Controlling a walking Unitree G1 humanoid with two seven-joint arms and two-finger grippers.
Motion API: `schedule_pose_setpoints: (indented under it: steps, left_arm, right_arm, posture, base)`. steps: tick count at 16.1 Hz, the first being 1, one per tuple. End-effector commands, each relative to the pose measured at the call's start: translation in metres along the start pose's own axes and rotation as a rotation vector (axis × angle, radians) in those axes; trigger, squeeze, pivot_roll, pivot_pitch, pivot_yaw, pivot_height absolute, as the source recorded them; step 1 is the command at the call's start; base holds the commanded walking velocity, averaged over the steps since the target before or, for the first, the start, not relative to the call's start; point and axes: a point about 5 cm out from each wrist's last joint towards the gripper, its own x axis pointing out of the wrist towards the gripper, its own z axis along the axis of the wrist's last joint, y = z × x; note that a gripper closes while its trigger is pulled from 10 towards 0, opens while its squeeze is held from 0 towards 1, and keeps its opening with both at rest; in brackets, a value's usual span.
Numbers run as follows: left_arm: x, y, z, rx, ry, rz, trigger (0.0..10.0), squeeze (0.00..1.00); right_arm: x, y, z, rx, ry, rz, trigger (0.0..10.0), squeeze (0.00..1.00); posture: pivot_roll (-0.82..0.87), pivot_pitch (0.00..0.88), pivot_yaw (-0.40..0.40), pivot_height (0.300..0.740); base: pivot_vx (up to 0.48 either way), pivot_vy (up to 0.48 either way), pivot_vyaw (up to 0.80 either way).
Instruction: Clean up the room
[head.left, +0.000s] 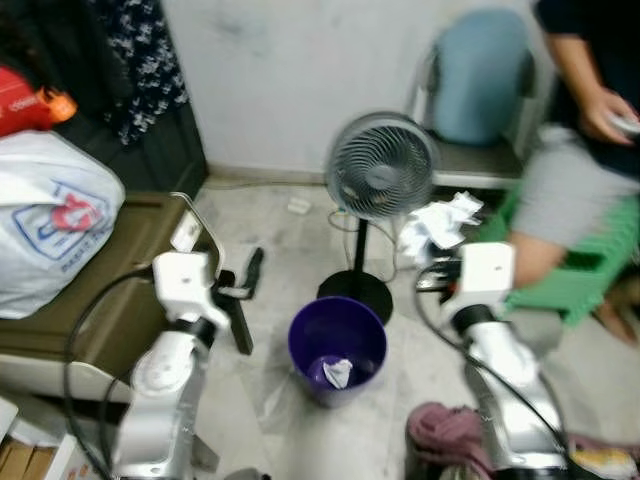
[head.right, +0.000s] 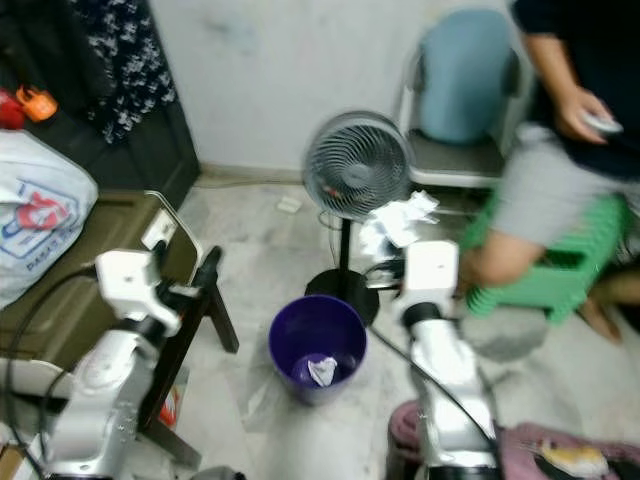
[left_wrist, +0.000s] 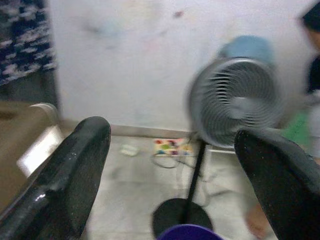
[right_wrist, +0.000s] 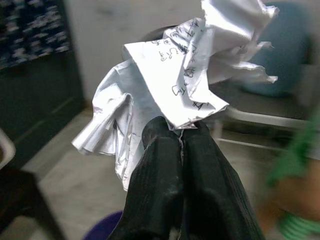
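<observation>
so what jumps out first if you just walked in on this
The crumpled paper pinched in the right gripper, held up beside the standing fan. Just below sits the purple bin on the floor with a paper scrap already inside, and a person sits on a green stool at the right.

Soft, even indoor light; motion blur throughout, strongest at right edges.

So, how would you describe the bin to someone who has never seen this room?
Find the standing fan on the pale floor in front of the robot. Just before its round black base stands the bin, between the robot's two arms. It is the one deep purple thing there, round and open-topped, with a crumpled white scrap lying inside.
</observation>
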Motion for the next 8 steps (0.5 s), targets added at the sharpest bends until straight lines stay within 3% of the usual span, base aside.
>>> schedule_pose_setpoints:
  steps: [1,6,8]
  left_arm:
    - [0.0025,-0.0029,0.0007,0.003,0.0,-0.005,10.0,0.0]
    - [0.0033,-0.0018,0.0008,0.013,0.001,0.003,10.0,0.0]
    - [0.0036,-0.0019,0.001,0.017,-0.001,-0.003,10.0,0.0]
  right_arm:
    - [0.0001,-0.0056,0.0027,-0.009,-0.011,-0.009,10.0,0.0]
    - [0.0014,-0.0048,0.0026,-0.007,-0.012,-0.007,10.0,0.0]
    - [0.002,-0.0041,0.0023,-0.009,-0.01,-0.004,10.0,0.0]
  posture:
    - [-0.17,0.0,0.012,0.74]
    - [-0.17,0.0,0.014,0.74]
    - [-0.17,0.0,0.013,0.74]
  base:
    - [0.277,0.0,0.0]
    - [0.0,0.0,0.0]
    - [0.0,0.0,0.62]
